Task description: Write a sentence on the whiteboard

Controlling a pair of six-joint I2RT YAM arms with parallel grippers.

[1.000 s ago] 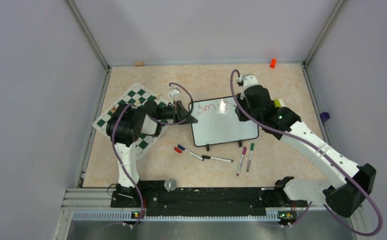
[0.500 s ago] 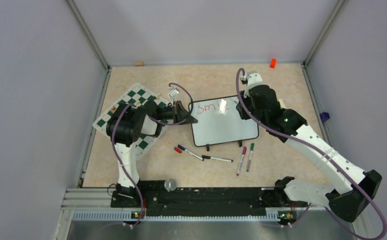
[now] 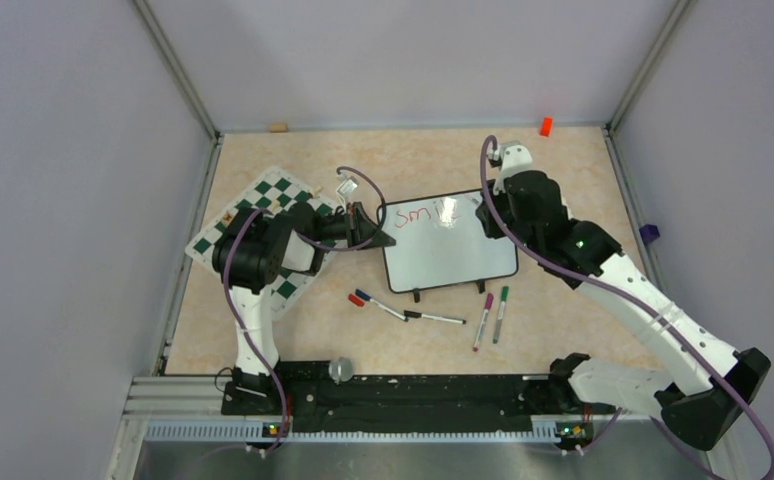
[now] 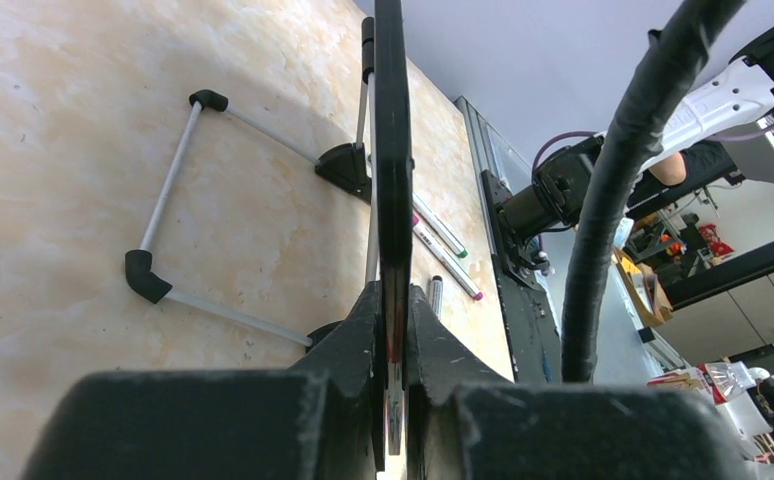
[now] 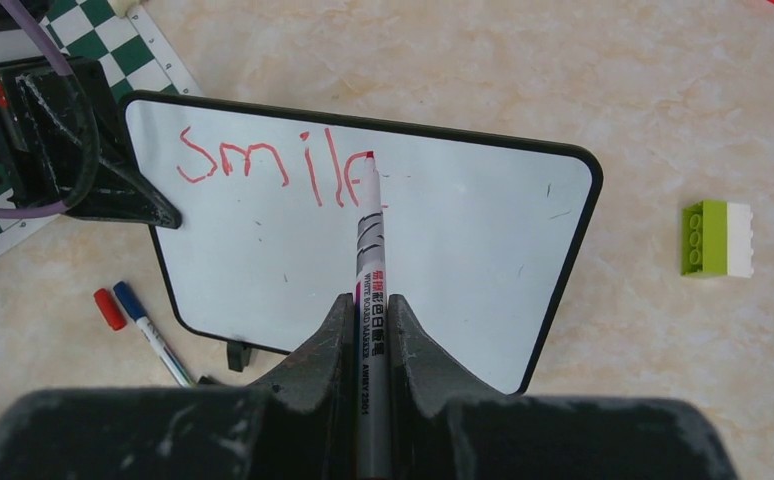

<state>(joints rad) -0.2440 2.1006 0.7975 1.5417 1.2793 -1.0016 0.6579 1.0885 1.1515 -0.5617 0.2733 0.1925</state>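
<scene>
The whiteboard [image 3: 453,250] stands tilted mid-table; it also shows in the right wrist view [image 5: 443,270]. Red lettering [image 5: 273,170] on its top line reads "smil" plus a partial letter; it shows small in the top view [image 3: 423,215]. My left gripper [image 3: 368,228] is shut on the board's left edge, seen edge-on in the left wrist view [image 4: 393,150] between my fingers [image 4: 348,340]. My right gripper [image 5: 371,310] is shut on a red whiteboard marker [image 5: 371,250], its tip at the end of the lettering. In the top view the right gripper [image 3: 491,208] is at the board's upper right.
A green-and-white chess mat [image 3: 263,230] lies under the left arm. Several markers [image 3: 433,318] lie in front of the board, with a red cap [image 3: 355,300]. A green-and-white brick [image 5: 718,238] lies right of the board. An orange block [image 3: 545,126] sits at the back wall.
My right gripper has risen a little, and the red lettering has grown by a letter or so. The left arm has held still.
</scene>
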